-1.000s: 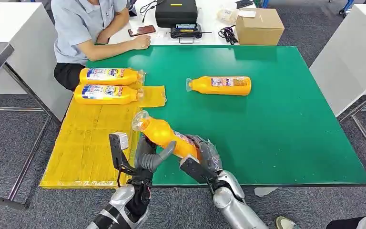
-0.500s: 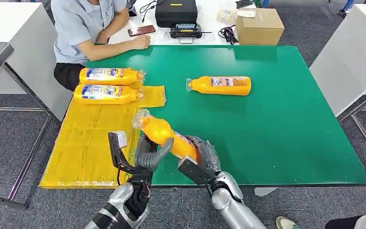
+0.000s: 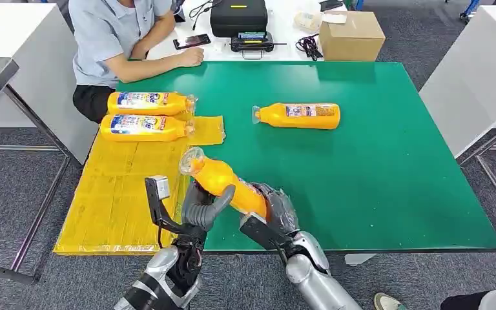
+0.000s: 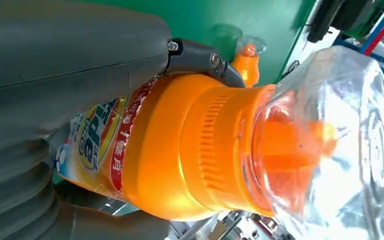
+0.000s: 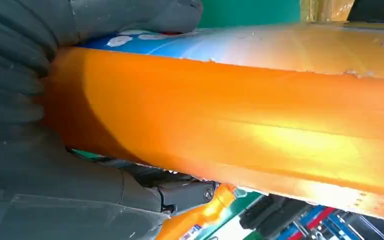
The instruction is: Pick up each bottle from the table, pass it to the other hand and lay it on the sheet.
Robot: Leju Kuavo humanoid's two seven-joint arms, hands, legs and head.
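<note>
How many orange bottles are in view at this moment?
4: two bottles lie on the yellow sheet, one on the green table, one held between both robot hands.

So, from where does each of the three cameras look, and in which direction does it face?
Head view: high on the body, looking forward and down at the green table; both silver arms show, left hand and right hand on the held bottle.
Left wrist view: behind the left hand, facing the bottle's clear cap.
Right wrist view: behind the right hand, facing the bottle's body.
All three share the held bottle.
</note>
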